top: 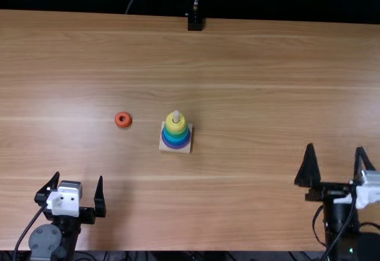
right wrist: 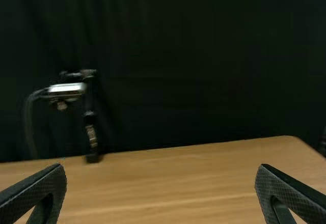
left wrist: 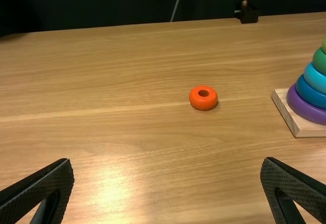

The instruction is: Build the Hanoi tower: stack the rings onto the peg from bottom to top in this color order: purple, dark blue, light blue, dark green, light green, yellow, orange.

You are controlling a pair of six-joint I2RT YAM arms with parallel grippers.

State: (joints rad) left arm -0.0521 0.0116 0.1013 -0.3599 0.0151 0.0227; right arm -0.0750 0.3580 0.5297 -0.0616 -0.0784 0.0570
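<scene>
My left gripper [top: 79, 185] is open near the table's front left; its fingers stand wide apart in the left wrist view too, with the gripper [left wrist: 168, 170] holding nothing. My right gripper [top: 335, 154] stands open at the front right, and the right wrist view shows the same gripper [right wrist: 160, 175] empty. An orange ring [top: 123, 119] lies flat on the table, beyond my left gripper; the ring [left wrist: 203, 98] has its hole upward. To its right, the wooden base [top: 183, 147] carries purple, blue, light blue, green and yellow rings [top: 176, 131] around the upright peg [top: 176, 116].
The wooden table [top: 267, 65] extends to a dark curtain [right wrist: 204, 71] behind it. A camera stand [top: 195, 21] with a cable is fixed at the middle of the far edge.
</scene>
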